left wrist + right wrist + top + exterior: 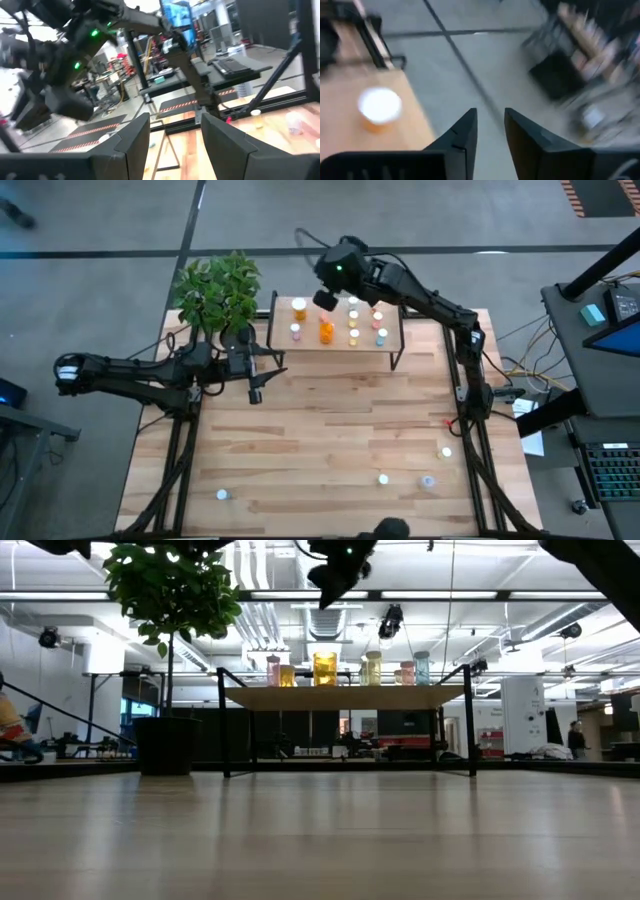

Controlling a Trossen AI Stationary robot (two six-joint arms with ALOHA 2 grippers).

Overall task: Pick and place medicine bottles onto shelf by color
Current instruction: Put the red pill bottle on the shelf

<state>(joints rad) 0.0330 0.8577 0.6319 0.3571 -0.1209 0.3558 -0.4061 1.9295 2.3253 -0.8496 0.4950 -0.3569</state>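
A: Status?

B: I've got the right gripper (327, 299) up over the far left part of the shelf (392, 336). Its fingers (461, 134) stand slightly apart with nothing between them, so I read this as an empty-handed move.

A: Where's the bottle?

B: Orange bottle (379, 107), pale cap, standing on the shelf top just beside the fingers, clear of them. From above there are two orange ones on the left side: a small one (298, 306) at the far left and the big orange (326, 331) next to it. Pale and blue ones (381, 335) sit on the right half.

A: Left arm?

B: Left gripper (254, 393) is parked over the table's left side, near the plant (215, 290). Fingers (224, 142) apart, empty.

A: What's left?

B: Four loose bottles on the near part of the table: one near left (221, 494), two near centre-right (383, 478) and (428, 480), one (446, 451) further right. I can't call their colours from here.

A: Next?

B: My call: lift the right gripper straight up so it doesn't clip the orange pair, swing to the near right, open wider, drop over the closest bottle. Check its colour before choosing a shelf spot.
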